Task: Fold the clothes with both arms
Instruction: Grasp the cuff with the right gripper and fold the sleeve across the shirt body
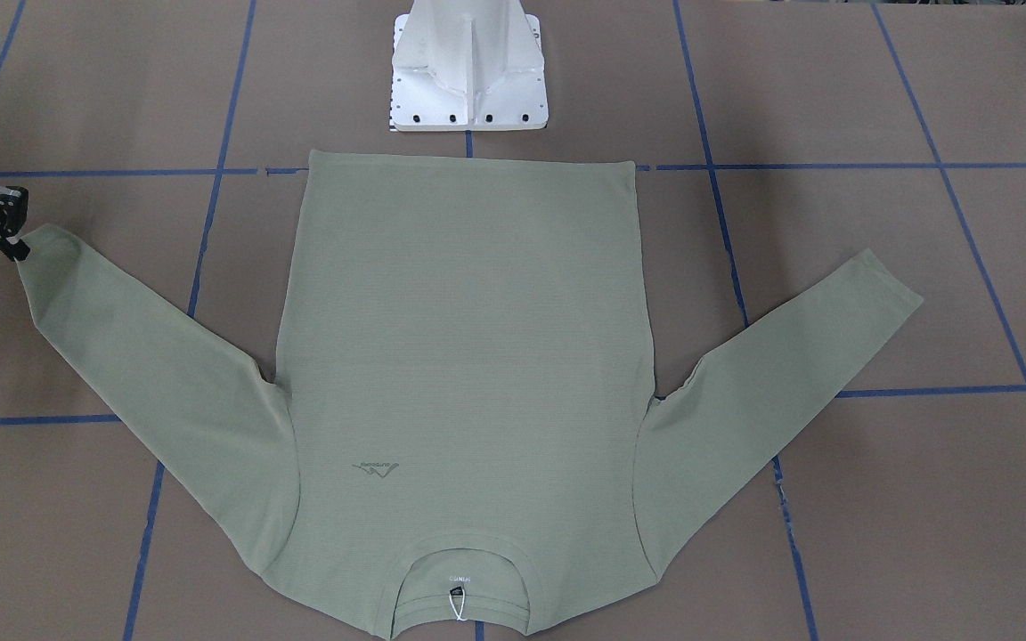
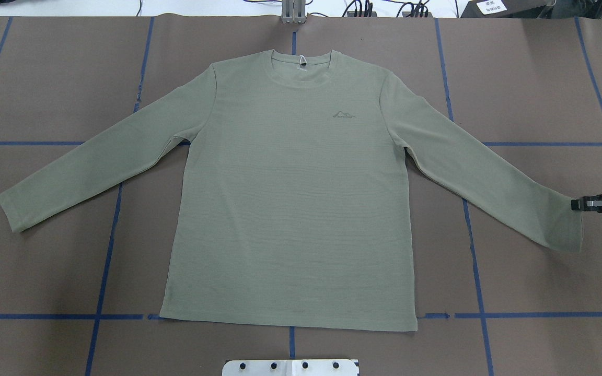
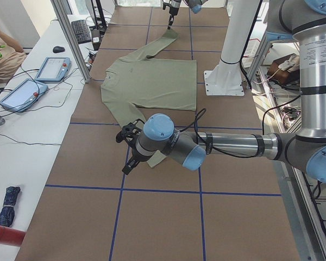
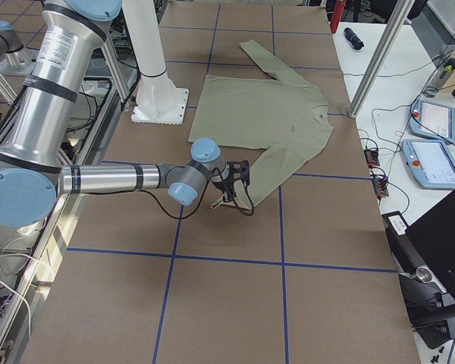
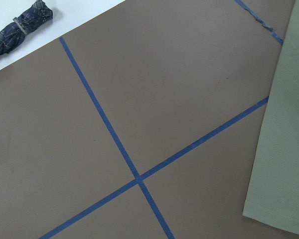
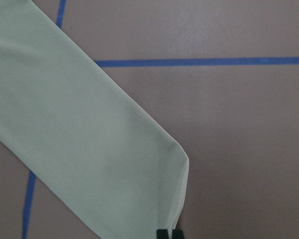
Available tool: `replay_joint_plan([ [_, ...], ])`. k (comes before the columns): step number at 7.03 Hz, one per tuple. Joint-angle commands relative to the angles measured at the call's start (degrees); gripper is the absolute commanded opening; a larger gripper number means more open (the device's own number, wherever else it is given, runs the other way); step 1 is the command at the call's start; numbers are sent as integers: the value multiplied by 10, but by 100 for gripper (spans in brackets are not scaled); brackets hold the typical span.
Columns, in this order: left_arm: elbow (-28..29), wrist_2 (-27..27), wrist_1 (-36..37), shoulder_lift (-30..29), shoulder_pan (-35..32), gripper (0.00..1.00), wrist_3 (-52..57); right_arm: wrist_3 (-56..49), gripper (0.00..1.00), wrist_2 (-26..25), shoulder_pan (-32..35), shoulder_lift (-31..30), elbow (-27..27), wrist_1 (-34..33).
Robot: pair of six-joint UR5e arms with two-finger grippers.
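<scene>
Item: sage shirt [image 2: 290, 209], flat on desk [image 2: 45, 271]; chest logo [image 2: 344, 115] lettering unreadable. My right hand [image 2: 575, 203] clamped on cuff [image 6: 179, 199]; left hand [image 3: 127, 157]: open, empty. Left-wrist view adds plaid bundle [image 5: 21, 27], upper left.

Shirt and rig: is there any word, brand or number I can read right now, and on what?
Nothing reads clearly enough to quote.
Chest logo on the shirt: mountain-shaped mark, lettering beneath too small.
Neck label: pale letters on a dark tag, blurred.
Sticker on the left arm: print too small.
White sheet beyond the table's far edge: print too small.
</scene>
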Motion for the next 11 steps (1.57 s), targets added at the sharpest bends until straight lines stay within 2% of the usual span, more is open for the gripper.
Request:
replay_joint_plan([
  [1,1,0,0,0,-1,100,0,9,0,-9,18,99,74,-184],
  [2,2,0,0,0,0,100,0,12,0,-29,17,202,73,-302],
  [4,6,0,0,0,0,100,0,61,0,-85,-20,464,52,-599],
  [5,6,0,0,1,0,100,1,113,0,-128,-44,602,-19,-672],
  [6,7,0,0,2,-1,100,1,154,0,-166,-69,691,-96,-673],
  [7,9,0,0,2,-1,100,1,182,0,-216,-98,807,-221,-672],
  [8,10,0,0,3,-1,100,1,240,0,-254,-129,913,-377,-633],
  [9,14,0,0,2,-1,100,1,274,0,-315,-166,950,-484,-525],
  [10,16,0,0,2,-1,100,1,284,0,-412,-214,934,-515,-448],
  [11,17,0,0,2,-1,100,1,281,0,-428,-237,922,-516,-439],
])
